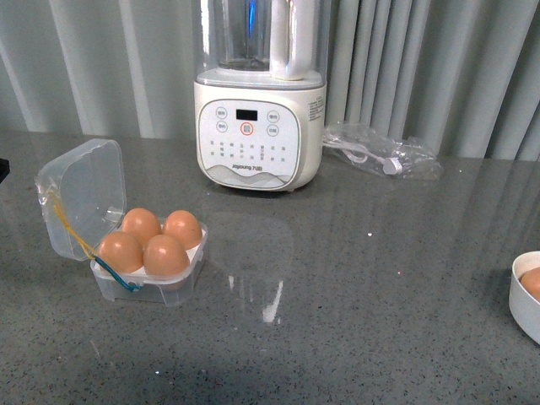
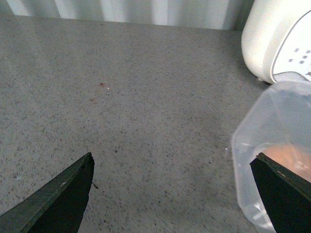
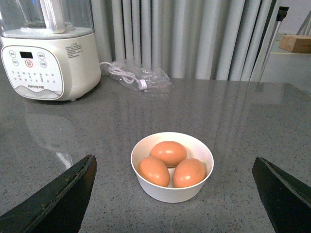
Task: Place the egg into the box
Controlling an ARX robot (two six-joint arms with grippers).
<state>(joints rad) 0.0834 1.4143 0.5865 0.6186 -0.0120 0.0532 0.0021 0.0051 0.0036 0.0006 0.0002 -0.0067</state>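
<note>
Front camera toward blender (image 1: 258, 139) and box (image 1: 84, 192); left wrist close, seemingly on both.

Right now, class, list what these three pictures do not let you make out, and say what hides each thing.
Front view: the bowl is cut by the right edge; its contents cannot be counted.
Left wrist view: the box runs off frame; its cloudy plastic blurs the contents.
Front view: the appliance button labels are too small to read.

Four eggs (image 1: 166, 255) in one box (image 1: 80, 198), three in one bowl (image 3: 171, 194), one blender (image 1: 259, 135), one bagged cable (image 1: 380, 153).
</note>
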